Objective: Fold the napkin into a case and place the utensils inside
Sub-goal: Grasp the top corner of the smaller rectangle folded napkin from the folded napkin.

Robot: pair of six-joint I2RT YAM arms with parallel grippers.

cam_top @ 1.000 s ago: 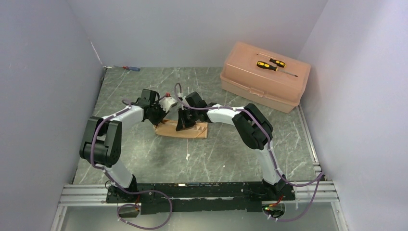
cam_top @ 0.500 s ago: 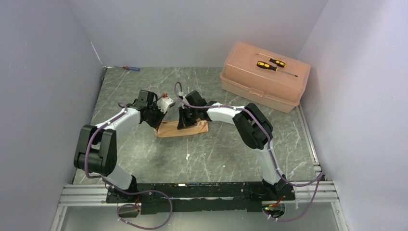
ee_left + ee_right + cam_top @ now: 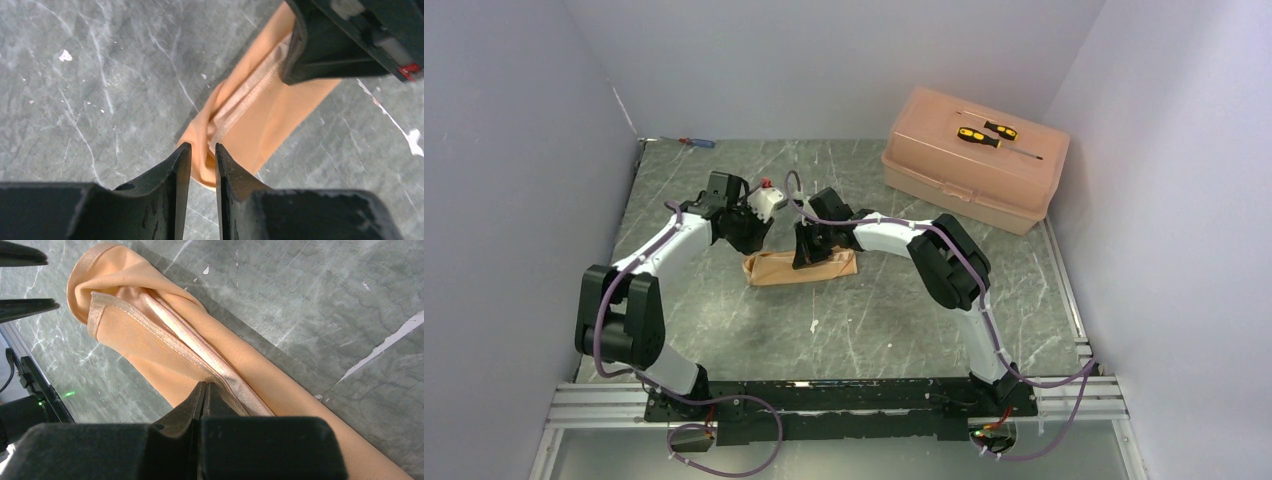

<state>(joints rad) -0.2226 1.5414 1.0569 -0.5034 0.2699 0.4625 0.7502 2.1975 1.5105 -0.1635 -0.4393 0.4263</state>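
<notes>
While my R gripper (image 3: 203, 386), jaws shut, pins the napkin (image 3: 150, 340) by its hem at mid table (image 3: 874, 320) so the fold holds, my L gripper (image 3: 202, 150), narrow and empty, hovers over its rolled end, prob. to tuck it.

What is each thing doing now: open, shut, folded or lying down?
Napkin: folded into a narrow strip, lying down.
Left fingers: slightly open, empty, by the napkin's end.
Right fingers: shut, tips on the napkin.
Pink box: closed.
Two yellow-and-black screwdrivers: lying on the box lid.
Red-and-blue screwdriver: lying by the far wall.
</notes>
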